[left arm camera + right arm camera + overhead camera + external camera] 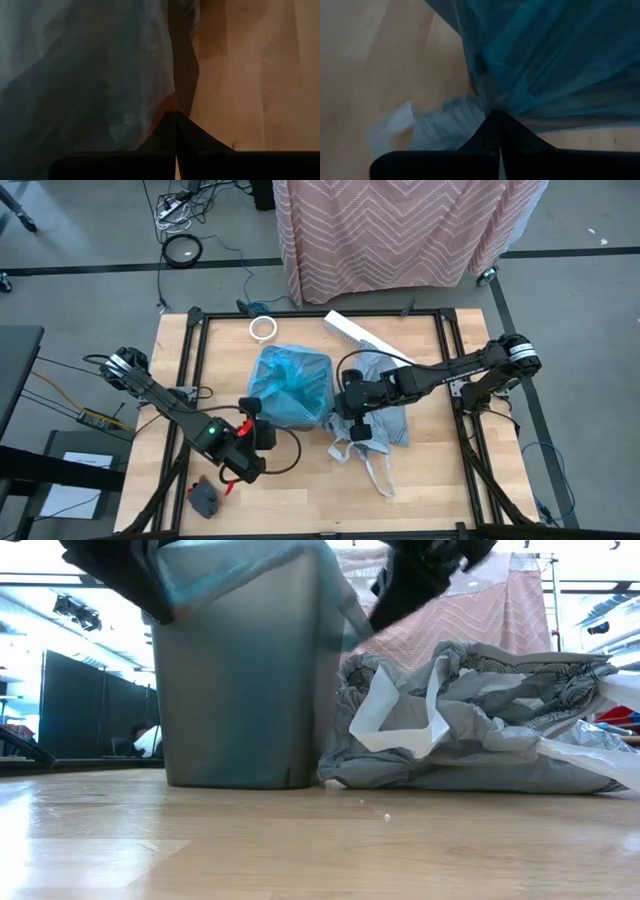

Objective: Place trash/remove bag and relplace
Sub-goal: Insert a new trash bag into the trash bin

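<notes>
Turquoise replacement bag (290, 385) drapes the bin, between both pincers: left gripper (252, 420) pinched shut at its near-left edge, right gripper (345, 402) shut at its right edge. Grey bag (385, 425) lies beside.

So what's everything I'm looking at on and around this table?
Bin: one, grey, mid-table, lined with the turquoise bag.
Turquoise bag: one, translucent blue-green, draped over the bin's rim.
Grey bag: one, light grey, crumpled on the table right beside the bin.
Tape ring: one, white, far side of the table.
Long box: one, white, far side, right of the ring.
Small dark object: one, dark grey, near-left corner; cannot tell what.
Patterned cloth: one, pink and white, beyond the table.
Table: one, light wood.
Left gripper: one, black, shut at the bin's left edge.
Right gripper: one, black, shut at the bin's right edge.
</notes>
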Action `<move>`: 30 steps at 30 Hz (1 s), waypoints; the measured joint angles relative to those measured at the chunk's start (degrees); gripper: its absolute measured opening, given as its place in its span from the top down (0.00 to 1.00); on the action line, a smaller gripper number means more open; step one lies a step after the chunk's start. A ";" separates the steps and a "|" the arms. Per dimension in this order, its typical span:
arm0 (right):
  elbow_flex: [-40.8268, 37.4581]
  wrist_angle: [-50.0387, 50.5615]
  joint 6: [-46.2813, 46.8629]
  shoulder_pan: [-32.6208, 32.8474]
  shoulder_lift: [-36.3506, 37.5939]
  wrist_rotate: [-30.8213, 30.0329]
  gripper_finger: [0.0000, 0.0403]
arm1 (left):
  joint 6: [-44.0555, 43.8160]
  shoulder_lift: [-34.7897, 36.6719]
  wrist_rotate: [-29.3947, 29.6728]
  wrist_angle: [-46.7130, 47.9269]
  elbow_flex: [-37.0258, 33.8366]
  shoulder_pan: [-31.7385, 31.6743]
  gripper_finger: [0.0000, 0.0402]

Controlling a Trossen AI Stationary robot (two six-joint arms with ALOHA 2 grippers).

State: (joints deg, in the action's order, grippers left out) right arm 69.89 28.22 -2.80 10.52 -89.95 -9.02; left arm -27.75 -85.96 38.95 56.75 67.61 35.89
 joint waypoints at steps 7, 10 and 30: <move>-0.37 0.71 -0.49 0.13 -0.07 0.01 1.00 | -1.35 -0.04 0.27 0.75 -0.47 0.29 1.00; -0.36 0.09 -0.47 0.13 -0.09 0.03 1.00 | -1.44 0.01 1.11 0.47 -0.68 0.23 1.00; -8.55 -8.53 2.97 -0.15 -0.09 1.31 1.00 | -10.61 0.22 8.99 -5.67 -10.69 0.97 0.99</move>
State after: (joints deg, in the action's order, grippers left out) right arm 61.34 19.69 0.16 10.37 -90.04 -7.72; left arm -38.36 -85.73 47.95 51.08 56.92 36.85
